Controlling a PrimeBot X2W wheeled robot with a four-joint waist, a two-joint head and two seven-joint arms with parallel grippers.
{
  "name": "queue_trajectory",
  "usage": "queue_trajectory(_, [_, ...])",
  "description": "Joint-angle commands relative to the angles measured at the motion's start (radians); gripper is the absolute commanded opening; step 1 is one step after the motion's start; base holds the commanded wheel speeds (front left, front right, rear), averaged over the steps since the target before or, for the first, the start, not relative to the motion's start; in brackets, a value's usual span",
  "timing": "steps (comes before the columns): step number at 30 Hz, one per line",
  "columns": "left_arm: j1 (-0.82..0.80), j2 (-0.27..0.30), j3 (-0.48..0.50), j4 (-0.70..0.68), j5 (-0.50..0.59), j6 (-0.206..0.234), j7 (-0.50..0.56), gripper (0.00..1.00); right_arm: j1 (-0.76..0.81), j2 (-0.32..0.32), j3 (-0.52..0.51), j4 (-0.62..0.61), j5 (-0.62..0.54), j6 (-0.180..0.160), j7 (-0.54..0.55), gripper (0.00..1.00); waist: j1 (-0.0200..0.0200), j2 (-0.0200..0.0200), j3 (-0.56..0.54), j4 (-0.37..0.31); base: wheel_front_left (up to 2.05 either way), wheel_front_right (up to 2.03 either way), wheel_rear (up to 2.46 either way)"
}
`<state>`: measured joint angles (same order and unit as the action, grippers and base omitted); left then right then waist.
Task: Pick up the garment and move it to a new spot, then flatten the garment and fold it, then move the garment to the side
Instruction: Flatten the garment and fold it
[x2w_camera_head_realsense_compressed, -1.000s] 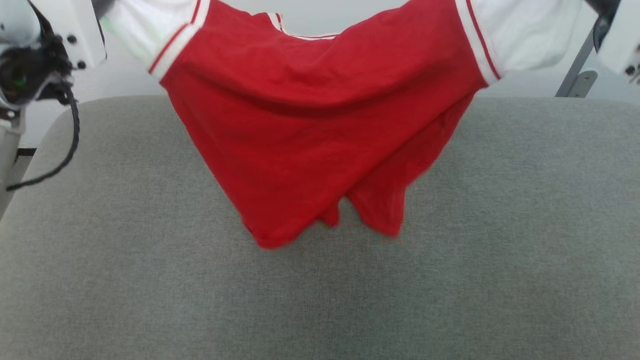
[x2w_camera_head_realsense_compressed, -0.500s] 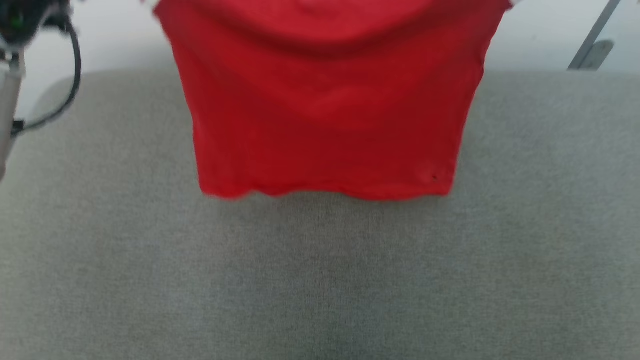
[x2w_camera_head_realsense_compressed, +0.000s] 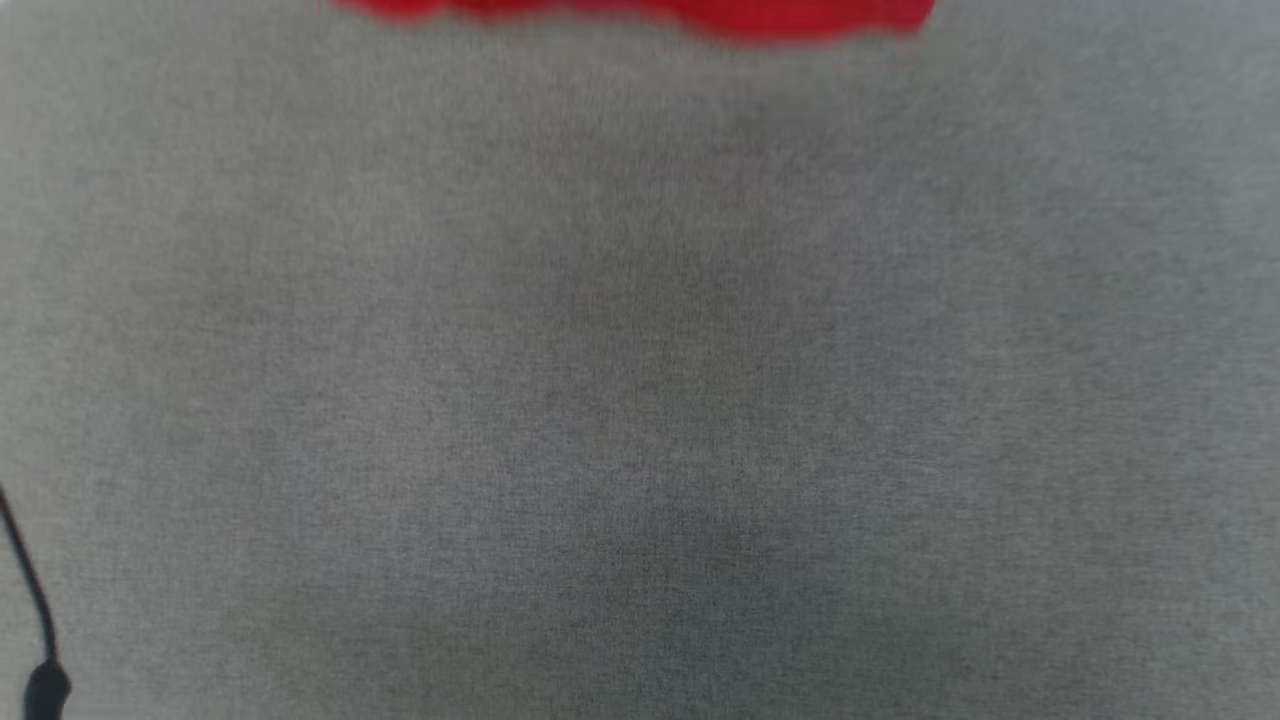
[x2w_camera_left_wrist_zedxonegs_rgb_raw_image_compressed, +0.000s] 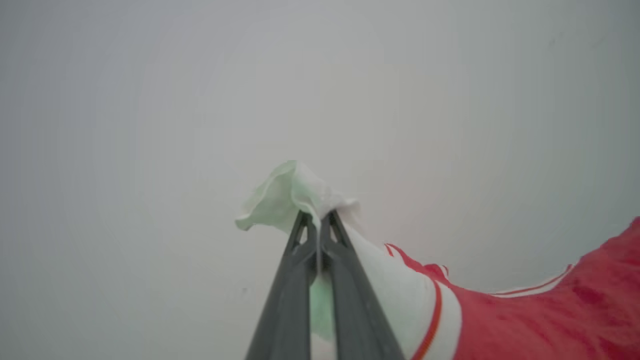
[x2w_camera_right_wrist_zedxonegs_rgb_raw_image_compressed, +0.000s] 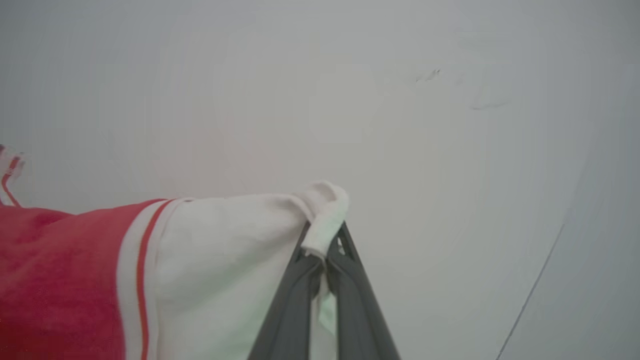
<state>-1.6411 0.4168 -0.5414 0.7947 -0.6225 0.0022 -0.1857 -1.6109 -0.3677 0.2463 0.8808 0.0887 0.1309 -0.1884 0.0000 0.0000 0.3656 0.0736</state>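
The garment, a red jersey with white sleeve ends and red-white stripe trim, hangs stretched between my two grippers. In the head view only its blurred red bottom hem (x2w_camera_head_realsense_compressed: 640, 12) crosses the top edge. My left gripper (x2w_camera_left_wrist_zedxonegs_rgb_raw_image_compressed: 317, 222) is shut on the end of one white sleeve (x2w_camera_left_wrist_zedxonegs_rgb_raw_image_compressed: 400, 290), whose cloth bunches above the fingertips. My right gripper (x2w_camera_right_wrist_zedxonegs_rgb_raw_image_compressed: 325, 240) is shut on the other white sleeve end (x2w_camera_right_wrist_zedxonegs_rgb_raw_image_compressed: 225, 260), its cuff rolled over the fingertips. Red body cloth (x2w_camera_right_wrist_zedxonegs_rgb_raw_image_compressed: 50, 280) runs off toward the other arm in both wrist views.
A grey fabric-covered table (x2w_camera_head_realsense_compressed: 640, 400) spreads below the garment in the head view. A dark cable (x2w_camera_head_realsense_compressed: 30, 620) hangs at the lower left edge. Behind both grippers is a plain pale wall (x2w_camera_left_wrist_zedxonegs_rgb_raw_image_compressed: 200, 100).
The head view has tilted down, so the table's far edge and the arms have left the picture. The crumpled hanging garment has spread flat, and now only its hem shows at the top.
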Motion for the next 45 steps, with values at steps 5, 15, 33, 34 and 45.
queue_trajectory(5, [0.044,-0.027,-0.009,0.114,0.018,-0.045,-0.069,0.0,0.015,0.034,-0.011,0.098,-0.079,0.0,-0.044,0.0,0.0,0.0,0.052,0.015,0.0,0.0,0.0])
queue_trajectory(15, [0.231,-0.064,-0.041,0.33,0.016,-0.087,-0.055,0.0,0.185,0.109,0.054,0.24,0.082,0.0,0.009,0.0,0.0,0.0,0.053,0.022,0.0,0.0,0.0])
queue_trajectory(33, [0.604,-0.041,-0.145,0.161,-0.213,-0.131,0.314,0.0,0.67,-0.18,0.424,-0.326,0.623,0.0,0.321,0.0,0.0,0.0,-0.062,0.033,0.0,0.0,0.0])
queue_trajectory(34, [0.635,-0.021,-0.154,0.112,-0.237,-0.131,0.328,0.0,0.699,-0.208,0.431,-0.37,0.64,0.0,0.33,0.0,0.0,0.0,-0.067,0.033,0.0,0.0,0.0])
queue_trajectory(45, [0.994,0.19,-0.146,-0.218,-0.362,-0.057,0.384,0.0,1.029,-0.451,0.479,-0.718,0.744,0.0,0.41,0.0,0.0,0.0,-0.101,0.028,0.0,0.0,0.0])
